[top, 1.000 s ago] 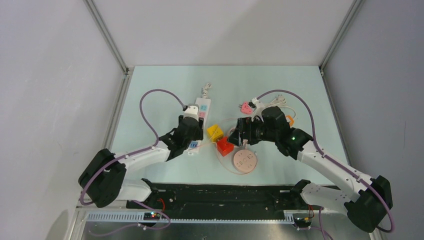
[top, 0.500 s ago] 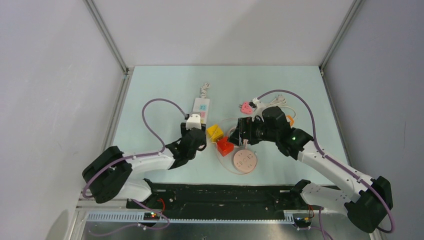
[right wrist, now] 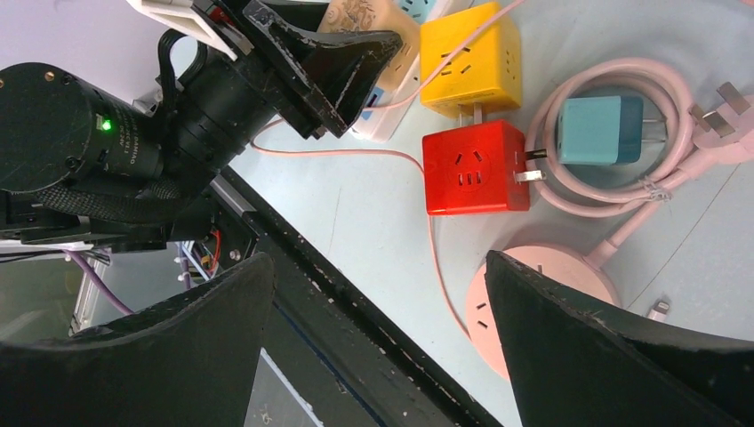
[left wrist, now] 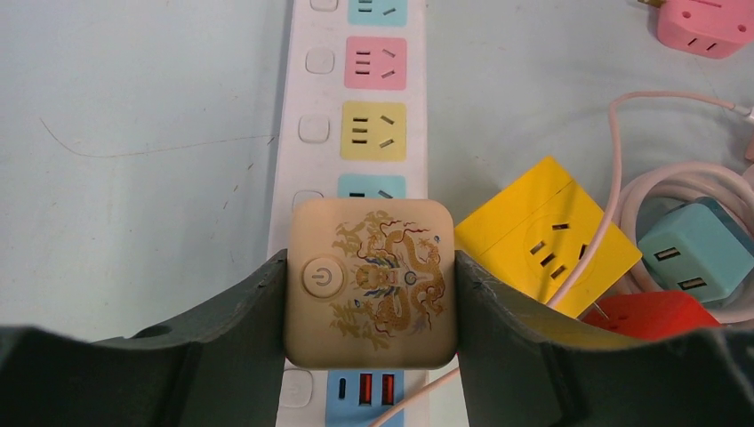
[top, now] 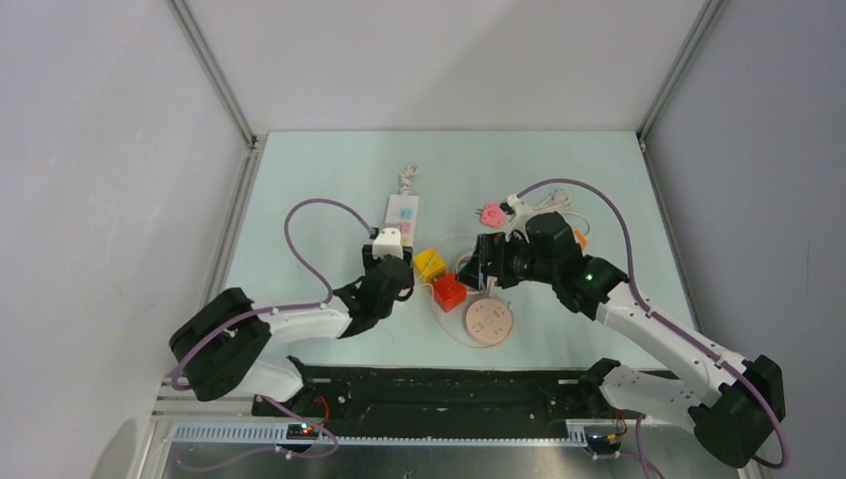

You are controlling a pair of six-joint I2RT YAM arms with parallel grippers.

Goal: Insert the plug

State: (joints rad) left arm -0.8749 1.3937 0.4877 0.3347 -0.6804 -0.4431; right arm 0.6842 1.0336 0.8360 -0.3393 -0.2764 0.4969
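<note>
My left gripper (left wrist: 371, 302) is shut on a beige square plug (left wrist: 371, 283) with a dragon print and a power button. It holds the plug over the white power strip (left wrist: 307, 89), above the near blue socket and just beyond the USB ports. I cannot tell whether its pins are in. In the top view the left gripper (top: 389, 274) covers the strip's near end (top: 403, 213). My right gripper (right wrist: 381, 262) is open and empty, raised above the table right of the strip (top: 479, 267).
A yellow cube socket (left wrist: 547, 236), a red cube socket (right wrist: 476, 166) and a blue adapter (right wrist: 600, 129) inside a coiled pink cable lie right of the strip. A round pink socket (top: 488, 321) lies nearer, and a pink plug (top: 492, 214) farther back.
My left gripper has tilted a little and shifted only slightly with the plug in it. The right arm has barely moved.
</note>
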